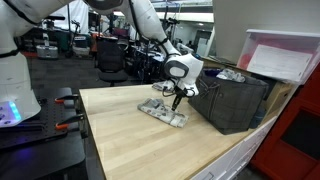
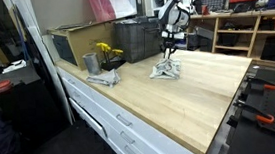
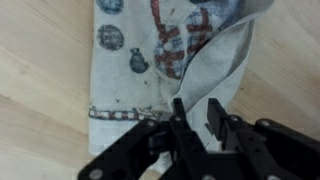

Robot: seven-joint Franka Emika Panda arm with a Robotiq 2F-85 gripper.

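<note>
We start at the left in an exterior view. A small grey metal cup (image 2: 90,63) and a few yellow-handled tools (image 2: 106,53) stand near the back of the long light wooden counter (image 2: 205,101). A crumpled grey rag (image 2: 104,79) lies just in front of the cup. Behind them sits a dark plastic crate with holes in its sides (image 2: 139,34).

Next, near the middle of the counter, lies the white cloth with blue and red pictures printed on it (image 2: 166,70). It is bunched up a bit, not flat. The black end effector (image 2: 167,56) on the white robot arm (image 2: 177,8) hangs right over the cloth and points down.

In the wrist view we look down on the cloth (image 3: 140,60). Its right side is folded over, so we see the plain grey back. The end effector (image 3: 197,108) is at that folded edge. Its two black fingers (image 3: 216,115) stand a little apart, and the cloth shows in the gap. We cannot tell if the fingertips touch the cloth.

At the far right, black clamps with red handles (image 2: 265,119) sit at the end of the counter.
</note>
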